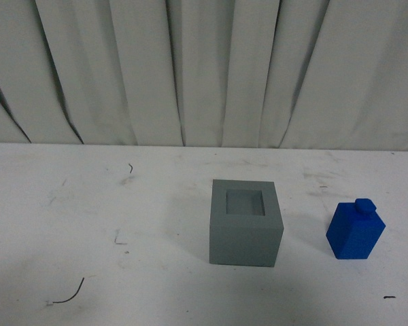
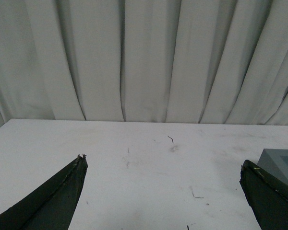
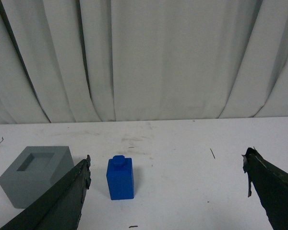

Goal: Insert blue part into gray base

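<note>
The left gripper (image 2: 163, 163) is hanging over the left side of the counter (image 1: 88, 224), fingers spread apart and holding nothing. Near the middle, the base (image 1: 246, 234) is sitting with its recess (image 1: 245, 202) facing up. Right of it and apart, the part (image 1: 355, 231) is standing upright, knob (image 1: 364, 205) on top, turned slightly askew to the base. The right gripper (image 3: 167, 160) is hovering near the part, fingers likewise apart and empty. The skew is posing the risk: carried over uncorrected, the part is likely catching at the recess and jamming, or shoving the loose base sideways.
</note>
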Robot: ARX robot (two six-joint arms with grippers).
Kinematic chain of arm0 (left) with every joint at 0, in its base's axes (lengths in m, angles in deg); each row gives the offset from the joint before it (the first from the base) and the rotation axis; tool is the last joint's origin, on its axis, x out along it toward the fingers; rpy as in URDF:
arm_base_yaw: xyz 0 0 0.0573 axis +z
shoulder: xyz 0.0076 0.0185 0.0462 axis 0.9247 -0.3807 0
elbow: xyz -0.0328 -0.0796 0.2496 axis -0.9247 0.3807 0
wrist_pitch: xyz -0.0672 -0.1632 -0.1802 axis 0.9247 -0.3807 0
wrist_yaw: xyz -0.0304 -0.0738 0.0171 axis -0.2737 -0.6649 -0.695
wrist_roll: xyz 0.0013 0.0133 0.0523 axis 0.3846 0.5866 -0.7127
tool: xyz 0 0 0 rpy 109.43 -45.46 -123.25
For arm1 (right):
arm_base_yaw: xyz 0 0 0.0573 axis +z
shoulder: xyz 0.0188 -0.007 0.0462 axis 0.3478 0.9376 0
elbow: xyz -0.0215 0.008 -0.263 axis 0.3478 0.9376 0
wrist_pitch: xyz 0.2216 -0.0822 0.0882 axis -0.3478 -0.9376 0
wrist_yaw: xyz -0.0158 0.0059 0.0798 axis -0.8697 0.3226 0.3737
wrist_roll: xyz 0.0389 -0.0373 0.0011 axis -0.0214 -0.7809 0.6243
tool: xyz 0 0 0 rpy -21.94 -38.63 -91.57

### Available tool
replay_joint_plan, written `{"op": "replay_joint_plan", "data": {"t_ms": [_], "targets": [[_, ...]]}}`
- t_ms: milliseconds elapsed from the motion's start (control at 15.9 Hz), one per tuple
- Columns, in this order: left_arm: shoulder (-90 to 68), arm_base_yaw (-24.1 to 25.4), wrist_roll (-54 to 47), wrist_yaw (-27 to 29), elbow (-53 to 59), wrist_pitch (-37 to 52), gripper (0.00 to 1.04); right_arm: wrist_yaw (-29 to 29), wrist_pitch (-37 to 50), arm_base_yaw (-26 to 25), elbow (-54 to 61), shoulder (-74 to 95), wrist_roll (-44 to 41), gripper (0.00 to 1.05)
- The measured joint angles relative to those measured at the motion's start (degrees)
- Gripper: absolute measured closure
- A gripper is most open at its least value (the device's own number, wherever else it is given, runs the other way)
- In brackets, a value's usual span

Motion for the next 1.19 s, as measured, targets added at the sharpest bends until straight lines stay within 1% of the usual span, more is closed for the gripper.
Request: {"op": "replay_joint_plan", "data": {"t_ms": [1005, 1068, 1130, 1193], "targets": [[0.0, 0.0, 0.0, 0.0, 0.0, 0.0, 0.07, 0.13, 0.44, -0.11, 0.0, 0.15, 0.02, 0.06], [0.0, 0.0, 0.0, -0.02, 0.0, 0.0, 0.07, 2.78, 7.19, -2.54, -0.11, 4.59, 0.0, 0.06], [0.0, 0.0, 0.0, 0.0, 0.0, 0.0, 0.07, 5.6, 14.1, -6.19, -0.44, 12.28, 0.28, 0.06], [0.0, 0.0, 0.0, 0.0, 0.0, 0.0, 0.07, 8.46, 23.17, -9.64, -1.51, 21.9, 0.28, 0.06]]}}
